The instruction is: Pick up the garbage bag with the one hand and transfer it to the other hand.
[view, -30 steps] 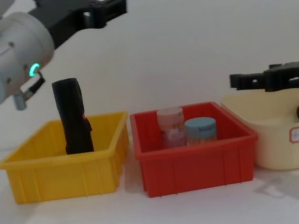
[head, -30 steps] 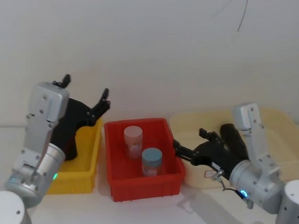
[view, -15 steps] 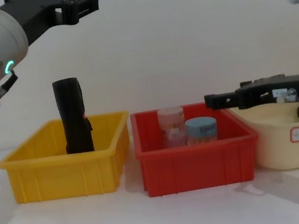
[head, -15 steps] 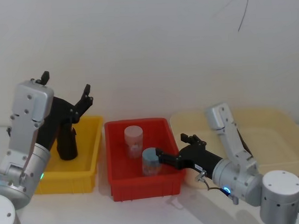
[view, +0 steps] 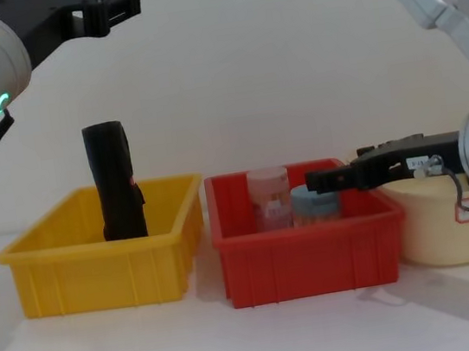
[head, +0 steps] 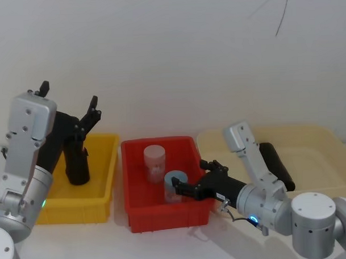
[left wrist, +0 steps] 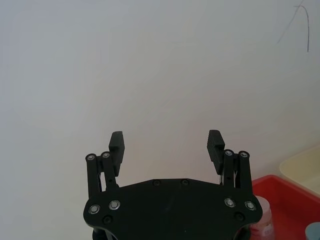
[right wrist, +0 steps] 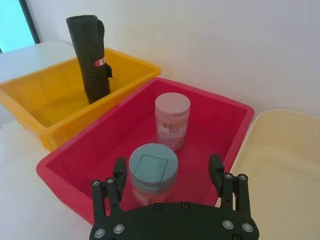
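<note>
The garbage bag [view: 115, 183], a matte black roll, stands upright in the yellow bin [view: 100, 277]; it shows too as a garbage bag [head: 77, 162] and a garbage bag [right wrist: 90, 57]. My left gripper [head: 69, 94], on the silver arm with the green ring, hovers open above the bag and apart from it. In the left wrist view that left gripper [left wrist: 166, 142] has nothing between its fingers. My right gripper [head: 190, 175] reaches open over the red bin [head: 164, 212], just above a blue-capped jar [right wrist: 153, 172]. It shows as a right gripper [right wrist: 168, 170] and a right gripper [view: 316, 181].
A pink-capped jar [right wrist: 172, 120] stands behind the blue-capped one in the red bin. To the right sits a beige bin [head: 321, 135] holding a second black roll [head: 275, 162] lying down. A white wall rises close behind the bins.
My left gripper swung left and now sits above the yellow bin. My right gripper moved left out of the beige bin to hover over the red bin's jars.
</note>
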